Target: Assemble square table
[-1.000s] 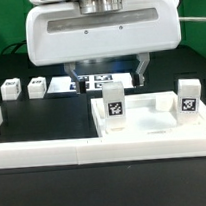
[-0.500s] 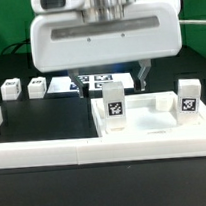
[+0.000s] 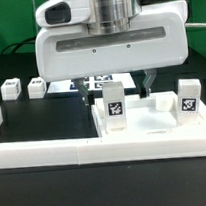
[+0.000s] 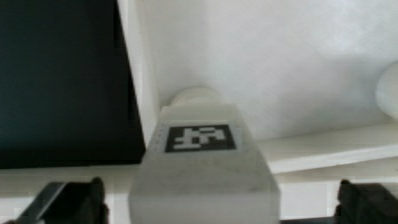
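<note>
Two of the four small white tagged legs are seen standing on the white plastic square tabletop (image 3: 153, 129). The tabletop lies flat, raised rim upward, on the black bench (image 3: 52, 120) toward the exterior view's right, just behind the long low white border wall (image 3: 45, 152). The first upright leg (image 3: 113, 103) is set at the tabletop's corner toward the exterior view's left, and the second upright leg (image 3: 189, 97) at the corner toward its right. Whether either is fully seated in its socket cannot be told.

One loose leg (image 3: 10, 90) and another loose leg (image 3: 36, 88) are placed near each other on the bench, well apart from the tabletop. The task is therefore judged about half done: these two are left to be fitted, and the first upright leg may need tightening.

The white two-finger hand (image 3: 115, 88) is positioned over the first upright leg. It is released, and nothing is grasped. In the wrist view its fingers (image 4: 71, 205) are seen on either side of that leg, with a gap on each side.

The long axis of each upright leg is vertical, and the tagged faces are turned toward the exterior camera.
</note>
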Robot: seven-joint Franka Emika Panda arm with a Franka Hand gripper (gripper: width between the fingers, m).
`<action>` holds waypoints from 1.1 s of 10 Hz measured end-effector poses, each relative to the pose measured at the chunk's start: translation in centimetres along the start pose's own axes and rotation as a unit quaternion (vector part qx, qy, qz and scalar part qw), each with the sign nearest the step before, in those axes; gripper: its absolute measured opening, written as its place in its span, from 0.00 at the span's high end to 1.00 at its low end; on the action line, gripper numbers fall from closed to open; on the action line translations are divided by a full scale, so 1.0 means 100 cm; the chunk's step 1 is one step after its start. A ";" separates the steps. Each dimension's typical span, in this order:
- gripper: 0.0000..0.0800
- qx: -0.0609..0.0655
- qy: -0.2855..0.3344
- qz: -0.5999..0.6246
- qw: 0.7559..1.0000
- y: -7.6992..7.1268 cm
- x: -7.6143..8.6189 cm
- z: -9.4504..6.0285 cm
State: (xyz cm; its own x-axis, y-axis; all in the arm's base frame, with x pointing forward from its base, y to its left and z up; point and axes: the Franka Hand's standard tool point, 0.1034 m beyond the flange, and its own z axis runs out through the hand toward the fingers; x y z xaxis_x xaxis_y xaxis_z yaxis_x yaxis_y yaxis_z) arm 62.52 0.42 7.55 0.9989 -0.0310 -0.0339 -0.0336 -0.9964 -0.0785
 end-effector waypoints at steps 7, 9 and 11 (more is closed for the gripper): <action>0.63 0.007 0.019 0.096 0.995 0.004 0.004 0.000; 0.63 0.009 0.026 0.217 0.976 0.004 0.004 0.001; 0.63 0.042 -0.001 0.390 0.920 0.006 0.000 0.002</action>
State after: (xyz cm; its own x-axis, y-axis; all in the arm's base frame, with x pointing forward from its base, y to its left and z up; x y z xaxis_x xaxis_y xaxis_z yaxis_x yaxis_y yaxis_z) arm 62.51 -0.13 7.31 0.6707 -0.7330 -0.1135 -0.7417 -0.6623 -0.1057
